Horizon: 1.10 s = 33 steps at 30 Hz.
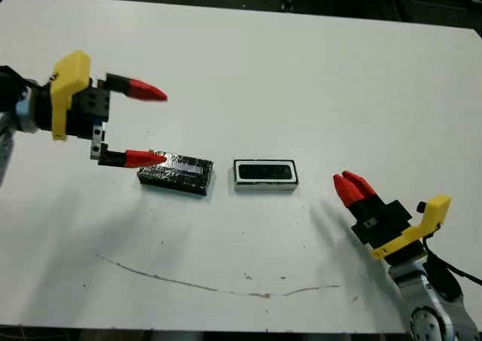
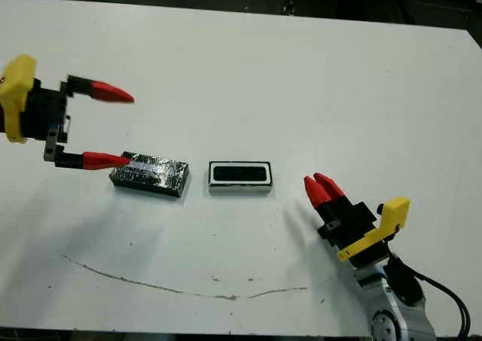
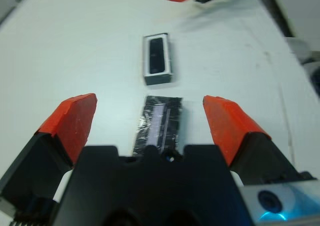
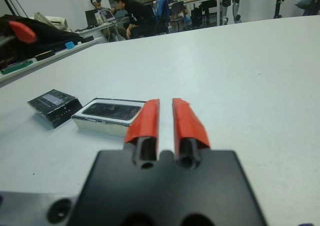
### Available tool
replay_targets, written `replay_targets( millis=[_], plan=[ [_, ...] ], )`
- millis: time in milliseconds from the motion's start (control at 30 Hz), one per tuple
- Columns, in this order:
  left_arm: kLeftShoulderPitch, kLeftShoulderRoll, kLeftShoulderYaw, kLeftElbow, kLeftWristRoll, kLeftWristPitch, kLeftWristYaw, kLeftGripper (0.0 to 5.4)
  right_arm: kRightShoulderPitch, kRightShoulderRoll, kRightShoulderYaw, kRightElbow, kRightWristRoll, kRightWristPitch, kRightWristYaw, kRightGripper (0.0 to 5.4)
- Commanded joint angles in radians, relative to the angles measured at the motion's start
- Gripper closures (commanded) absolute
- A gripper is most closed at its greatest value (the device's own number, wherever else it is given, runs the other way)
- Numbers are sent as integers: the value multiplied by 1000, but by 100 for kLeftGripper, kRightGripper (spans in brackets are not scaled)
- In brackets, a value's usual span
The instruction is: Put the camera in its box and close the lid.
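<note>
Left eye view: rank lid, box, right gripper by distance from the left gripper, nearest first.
1. lid: just beside the left gripper, by its lower fingertip.
2. box: mid-table, past the lid, with the camera inside.
3. right gripper: far side, at the table's right.

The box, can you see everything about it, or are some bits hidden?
Some things cannot be made out:
- Whether the camera sits fully down in the box: head views are too small, and the right wrist view is too low.
- The underside of the lid: it rests on the table.
- The lid's near end in the left wrist view: the left tool body covers it.
- Whether the left tool touches the lid: the fingertip overlaps its edge.
</note>
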Motion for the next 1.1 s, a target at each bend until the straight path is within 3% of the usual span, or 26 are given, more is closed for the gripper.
replay_targets(
  millis=[33,267,700,1100],
  plan=[
    [-21,-25,-27,40,35,-24,-29,0,9,-9,-5,7,-1,-19,-11,521],
    [-24,-57,-69,80,95,-56,-55,0,14,-6,2,12,0,-30,-19,539],
    [-50,-97,-126,166,242,-239,-40,0,25,-13,15,-3,14,-11,-32,539],
    [-108,-135,-176,293,339,-289,-30,0,22,-19,16,17,28,-19,-20,539]
  ],
)
